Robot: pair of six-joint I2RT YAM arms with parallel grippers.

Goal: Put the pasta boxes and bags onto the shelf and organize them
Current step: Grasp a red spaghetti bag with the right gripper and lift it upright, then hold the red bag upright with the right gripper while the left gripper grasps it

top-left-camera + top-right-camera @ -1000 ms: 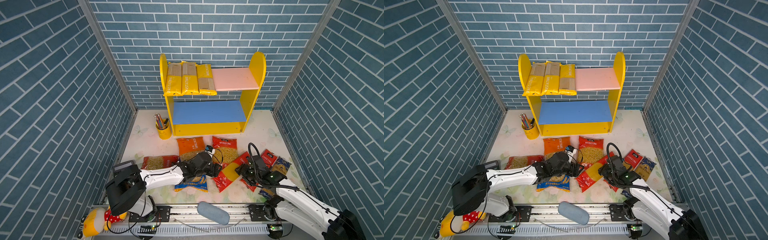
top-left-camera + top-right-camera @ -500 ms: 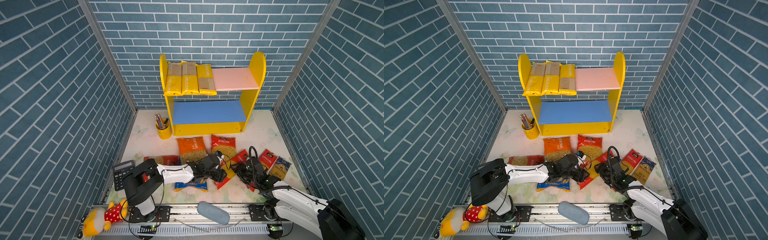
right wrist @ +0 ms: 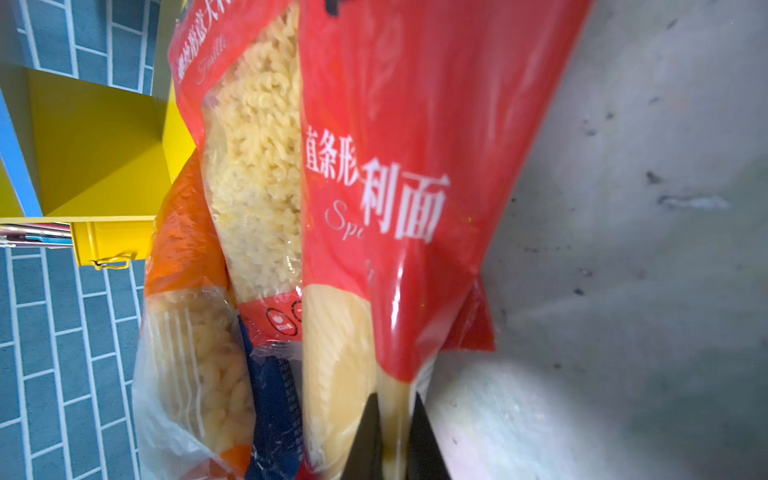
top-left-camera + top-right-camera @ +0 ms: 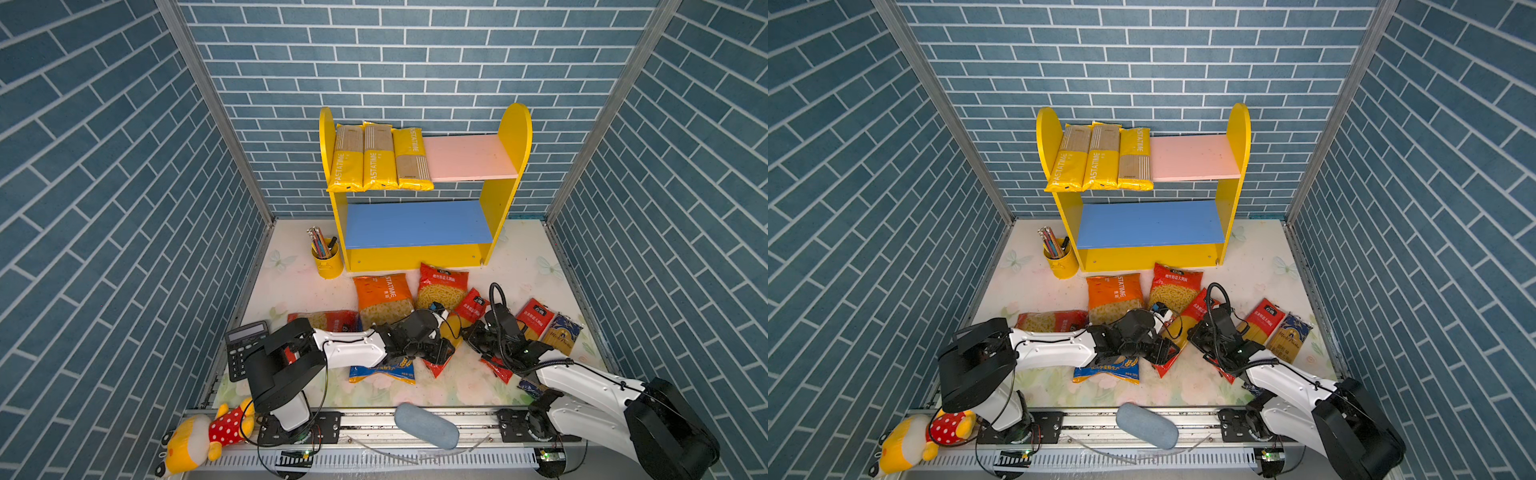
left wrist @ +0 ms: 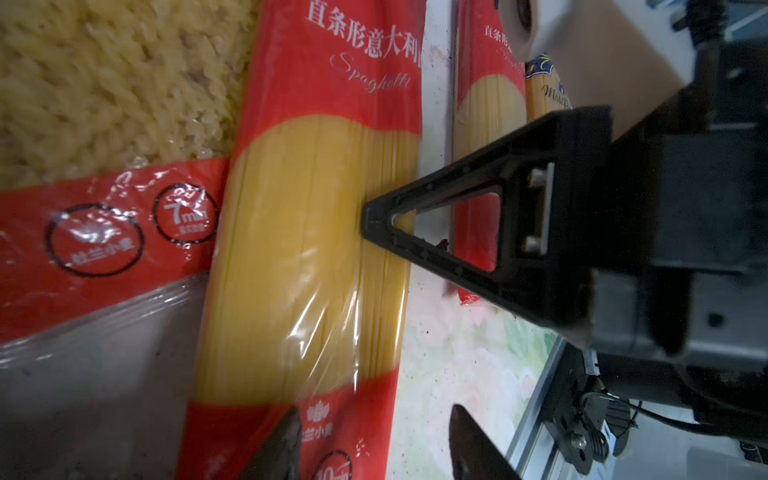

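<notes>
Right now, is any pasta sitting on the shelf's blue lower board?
No, the blue lower board shows no packs; the three yellow PASTATIME packs lie on the pink upper board.

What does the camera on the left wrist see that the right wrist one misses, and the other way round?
Left wrist only: the open left pincer, a second red spaghetti pack and a dark-blue pack. Right wrist only: the shelf, the yellow pencil cup and the orange macaroni bag. Both: the red spaghetti pack, pinched at its edge by the right pincer, beside the red fusilli bag.
</notes>
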